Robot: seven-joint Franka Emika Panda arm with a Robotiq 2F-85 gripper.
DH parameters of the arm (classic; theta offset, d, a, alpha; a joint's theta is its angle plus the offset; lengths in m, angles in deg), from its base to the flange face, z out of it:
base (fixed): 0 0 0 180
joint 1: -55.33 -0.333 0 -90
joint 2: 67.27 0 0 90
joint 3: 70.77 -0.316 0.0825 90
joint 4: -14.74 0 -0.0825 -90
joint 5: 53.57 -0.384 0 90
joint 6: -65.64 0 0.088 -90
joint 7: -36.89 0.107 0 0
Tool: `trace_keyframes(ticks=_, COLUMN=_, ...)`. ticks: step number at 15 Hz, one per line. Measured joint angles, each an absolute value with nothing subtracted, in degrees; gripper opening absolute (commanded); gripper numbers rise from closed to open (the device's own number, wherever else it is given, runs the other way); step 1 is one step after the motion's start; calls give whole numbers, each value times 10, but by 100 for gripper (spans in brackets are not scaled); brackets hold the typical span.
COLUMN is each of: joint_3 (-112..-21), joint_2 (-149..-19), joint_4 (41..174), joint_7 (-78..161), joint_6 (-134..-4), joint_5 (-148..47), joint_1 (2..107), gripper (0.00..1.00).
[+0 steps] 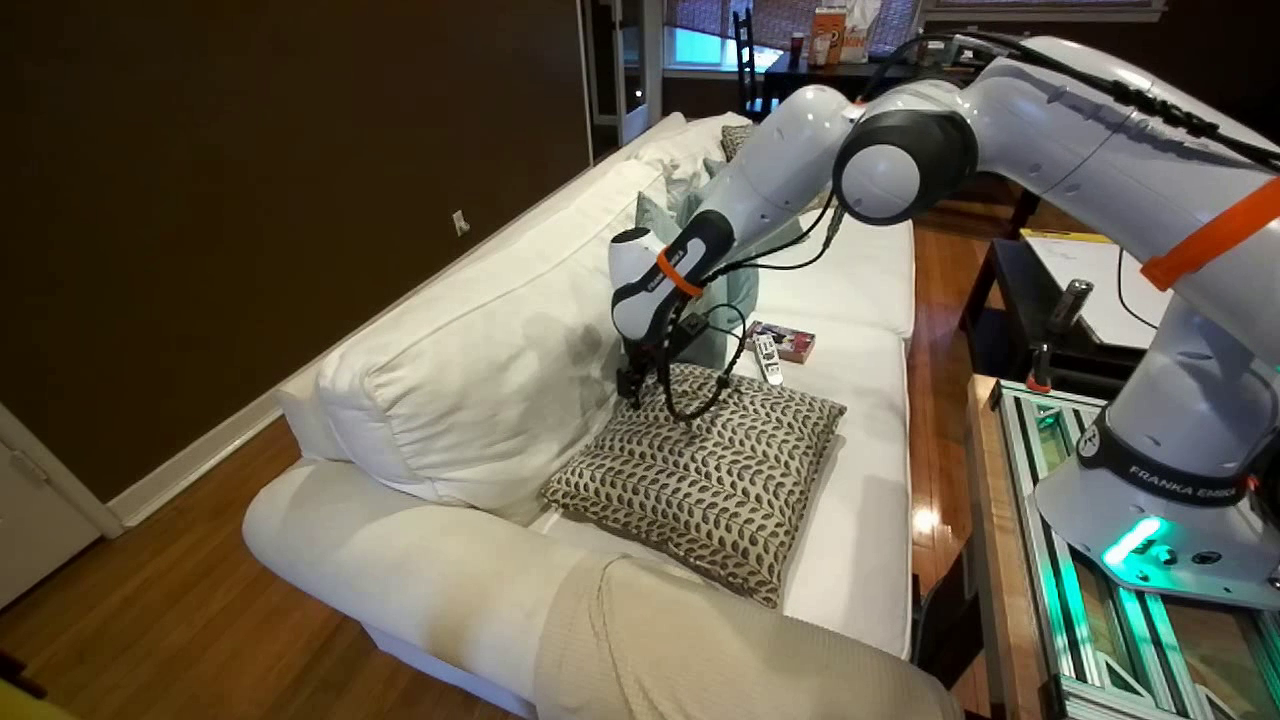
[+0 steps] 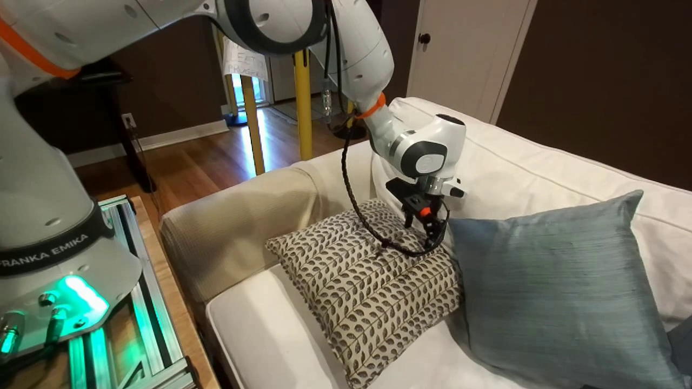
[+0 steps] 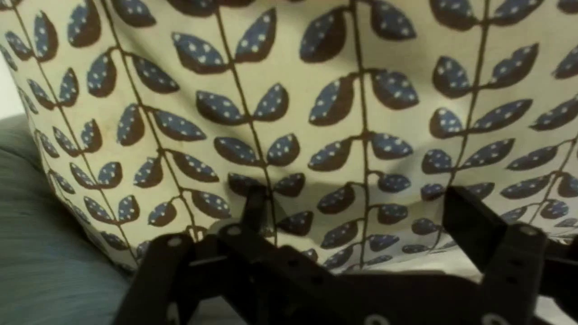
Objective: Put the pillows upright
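Note:
The woven-pattern pillow lies flat on the sofa seat near the sofa arm, in both exterior views (image 1: 700, 480) (image 2: 373, 281). Its leaf print fills most of the wrist view (image 3: 293, 99). A light teal pillow (image 2: 557, 286) leans upright against the sofa back beside it; it shows at the left edge of the wrist view (image 3: 36, 225). More teal pillows (image 1: 655, 215) stand farther along, partly hidden by the arm. My gripper (image 3: 354, 194) is open, its fingers spread over the patterned pillow's rear part near the back cushion, in both exterior views (image 1: 632, 388) (image 2: 420, 232). Fingertips touch or nearly touch the fabric.
The white back cushion (image 1: 490, 370) rises right behind the gripper. The sofa arm (image 2: 243, 227) borders the pillow. A white remote (image 1: 767, 358) and a small box or book (image 1: 792, 342) lie on the seat. Another patterned pillow (image 1: 735, 140) is at the far end.

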State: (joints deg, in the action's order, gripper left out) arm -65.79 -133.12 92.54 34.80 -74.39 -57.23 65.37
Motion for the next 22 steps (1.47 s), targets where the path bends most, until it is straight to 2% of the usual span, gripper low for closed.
trace_keyframes(ticks=1, joint_3=-658, joint_2=-1341, joint_4=919, joint_7=348, joint_6=-747, joint_5=-570, joint_1=653, gripper=91)
trace_keyframes(ticks=2, joint_3=-657, joint_2=-1351, joint_4=912, joint_7=348, joint_6=-747, joint_5=-568, joint_1=653, gripper=75)
trace_keyframes(ticks=3, joint_3=-657, joint_2=-1359, joint_4=906, joint_7=348, joint_6=-745, joint_5=-567, joint_1=652, gripper=66)
trace_keyframes(ticks=12, joint_3=-662, joint_2=-1390, joint_4=835, joint_7=358, joint_6=-617, joint_5=-573, joint_1=663, gripper=2)
trace_keyframes(ticks=18, joint_3=-704, joint_2=-1389, joint_4=813, joint_7=313, joint_6=-595, joint_5=-589, joint_1=699, gripper=2)
trace_keyframes(ticks=22, joint_3=-735, joint_2=-1359, joint_4=839, joint_7=232, joint_6=-627, joint_5=-589, joint_1=717, gripper=2)
